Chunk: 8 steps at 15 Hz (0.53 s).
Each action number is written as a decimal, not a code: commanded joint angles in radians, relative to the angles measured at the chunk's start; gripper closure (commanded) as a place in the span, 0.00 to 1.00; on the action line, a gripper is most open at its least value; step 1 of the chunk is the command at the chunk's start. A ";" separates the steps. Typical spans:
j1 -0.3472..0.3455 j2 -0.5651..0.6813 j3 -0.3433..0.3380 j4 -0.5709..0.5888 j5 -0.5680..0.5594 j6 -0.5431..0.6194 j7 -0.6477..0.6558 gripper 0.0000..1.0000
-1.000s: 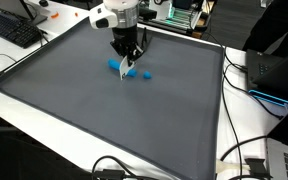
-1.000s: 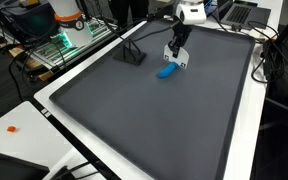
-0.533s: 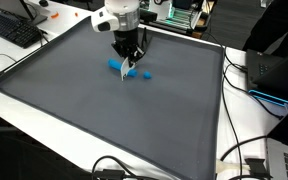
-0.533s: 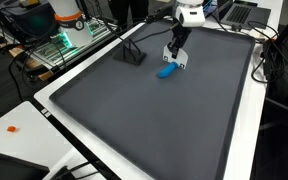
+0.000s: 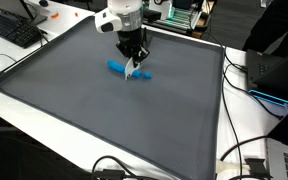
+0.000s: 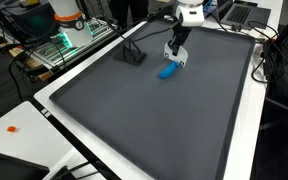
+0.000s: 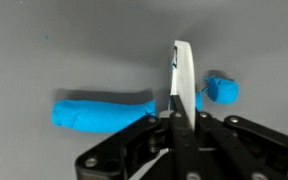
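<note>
A blue dough roll lies on the dark grey mat. A small blue cut-off piece lies just beyond the roll's end. My gripper is shut on a thin white blade that cuts down into the roll near the small piece. In both exterior views the gripper stands low over the roll. The small piece also shows beside the blade in an exterior view.
A black keyboard lies off the mat on the white table. A black angled stand sits on the mat near the roll. Cables and a laptop crowd the table edge. A small orange object lies on the table.
The gripper with the blade has shifted a little along the roll toward the small cut-off piece. The roll's end has been pushed toward the piece, which has barely moved.
</note>
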 commanded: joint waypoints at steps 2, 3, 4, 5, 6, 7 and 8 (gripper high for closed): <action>0.015 -0.031 -0.002 -0.016 -0.027 -0.022 0.020 0.99; 0.016 -0.036 -0.003 -0.015 -0.030 -0.021 0.021 0.99; 0.020 -0.042 -0.009 -0.014 -0.045 -0.017 0.026 0.99; 0.028 -0.048 -0.020 -0.017 -0.073 -0.004 0.039 0.99; 0.028 -0.055 -0.022 -0.016 -0.088 -0.005 0.040 0.99; 0.027 -0.061 -0.024 -0.016 -0.104 -0.004 0.047 0.99; 0.026 -0.065 -0.027 -0.014 -0.119 -0.004 0.052 0.99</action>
